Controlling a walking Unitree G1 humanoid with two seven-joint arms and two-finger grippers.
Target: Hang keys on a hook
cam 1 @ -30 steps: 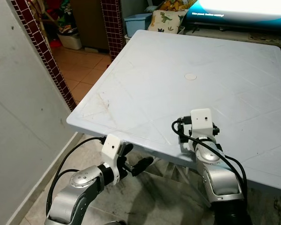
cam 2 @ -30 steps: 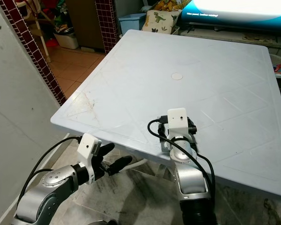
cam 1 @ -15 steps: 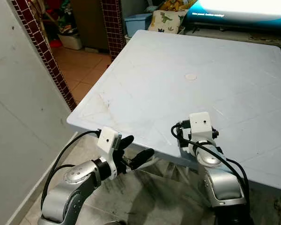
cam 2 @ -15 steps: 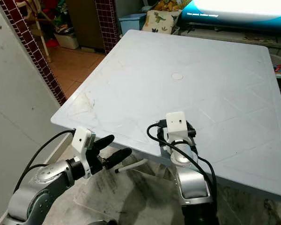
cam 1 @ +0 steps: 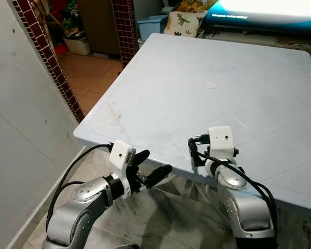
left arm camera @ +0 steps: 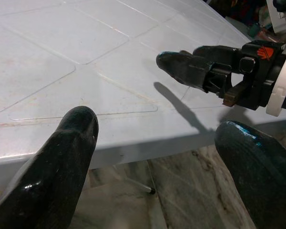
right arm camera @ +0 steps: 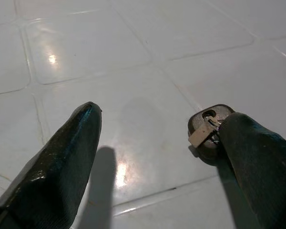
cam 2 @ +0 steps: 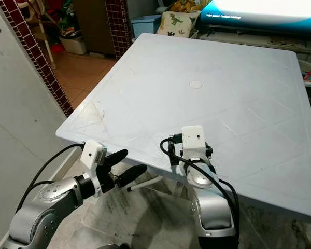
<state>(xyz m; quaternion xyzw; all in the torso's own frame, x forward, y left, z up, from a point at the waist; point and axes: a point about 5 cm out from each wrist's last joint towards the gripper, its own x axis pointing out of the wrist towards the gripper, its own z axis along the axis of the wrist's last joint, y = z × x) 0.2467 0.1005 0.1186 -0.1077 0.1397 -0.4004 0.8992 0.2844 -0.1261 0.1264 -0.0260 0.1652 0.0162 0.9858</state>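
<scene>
Right wrist view is showing the right gripper (right arm camera: pixel 157 143) hanging low over the white table (right arm camera: pixel 133 43) with its two black fingers (right arm camera: pixel 57 162) spread wide apart; a small brown padlock-like piece with a pale key (right arm camera: pixel 207 129) is lying on the table surface, touching the inner side of one finger and well apart from the other — nothing is being pinched. Whether there is more than one key I cannot tell, as the finger is covering part of it.

From the head views, the right arm (cam 1: pixel 241 199) is reaching over the near edge of the table, its white wrist camera box (cam 1: pixel 220 140) sitting above the surface just inside that edge; the key itself is hidden there behind the wrist.

The left gripper (cam 1: pixel 147 168) is hovering slightly higher than and just in front of the near edge of the table, close to its near left corner, over the mottled floor (cam 1: pixel 166 218); its fingers are standing open and holding nothing. In the left wrist view the two fingers (left arm camera: pixel 66 157) are framing the table edge, with the right gripper showing beyond them over the tabletop.

A wall of dark red tiles (cam 1: pixel 46 57) is standing off to the left — behind it, an orange tiled floor; a dinosaur-print cushion (cam 1: pixel 184 22) is lying past the far edge of the table.
</scene>
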